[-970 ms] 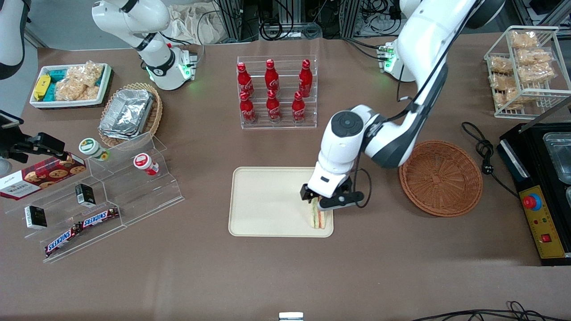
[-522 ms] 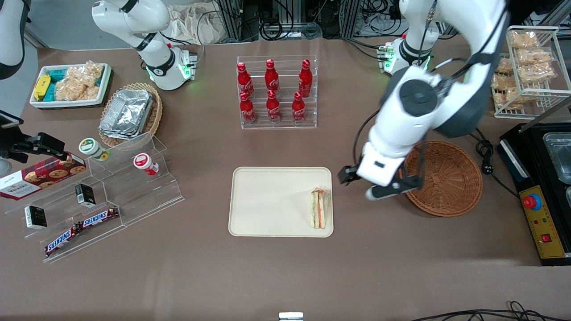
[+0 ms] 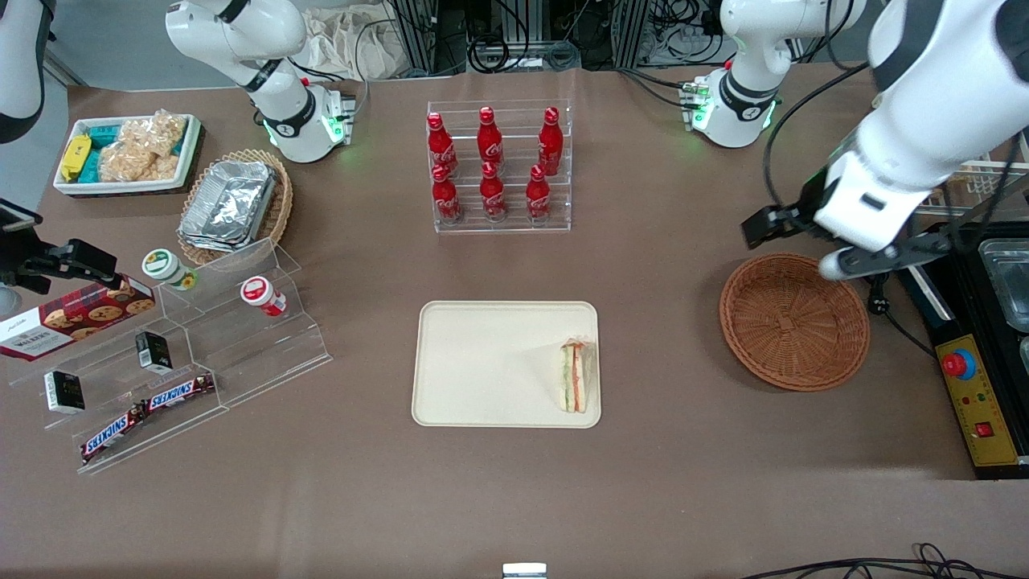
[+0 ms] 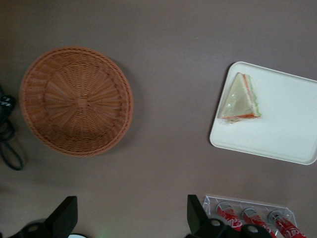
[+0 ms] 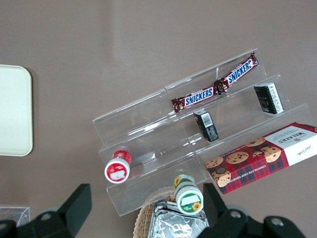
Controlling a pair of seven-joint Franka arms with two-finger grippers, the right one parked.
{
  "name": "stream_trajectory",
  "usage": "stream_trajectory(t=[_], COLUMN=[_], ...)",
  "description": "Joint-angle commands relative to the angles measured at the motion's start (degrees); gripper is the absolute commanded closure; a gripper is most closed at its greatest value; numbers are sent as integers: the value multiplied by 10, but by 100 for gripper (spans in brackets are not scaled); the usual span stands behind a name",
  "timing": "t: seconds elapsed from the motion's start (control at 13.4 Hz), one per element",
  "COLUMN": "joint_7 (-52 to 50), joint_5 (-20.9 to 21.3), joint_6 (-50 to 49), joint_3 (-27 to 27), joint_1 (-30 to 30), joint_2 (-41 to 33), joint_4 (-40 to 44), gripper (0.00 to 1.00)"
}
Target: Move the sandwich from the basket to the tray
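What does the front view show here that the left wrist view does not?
Only the front view shows the end effector from outside, raised above the table near the basket's rim, fingers open, plus the snack shelf and foil containers. Only the wrist view shows the sandwich's broad triangular face. Both show the sandwich on the tray, the empty basket and the cola bottles.

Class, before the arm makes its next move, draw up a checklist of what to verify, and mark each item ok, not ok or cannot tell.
1. Sandwich lies on the tray: ok.
2. Sandwich is fully inside the tray's rim, near its edge toward the basket: ok.
3. Basket holds nothing more: ok.
4. Gripper holds nothing, fingers open: ok.
5. Gripper is apart from the tray, raised above the basket's edge: ok.
6. Sandwich wrap undamaged: cannot tell.
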Motion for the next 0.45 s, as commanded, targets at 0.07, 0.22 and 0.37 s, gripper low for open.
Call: stream_trajectory(t=[0.07,0.22,0.37], joint_7=[68,69,72], joint_5=[-10,-5,-3], joint_6=[-11,-14,-15], joint_3=[31,38,45], joint_1=[-3,-4,-4], joint_2=[-43,-41,-25], joint_4=[-35,-34,-17], gripper=[1,1,1])
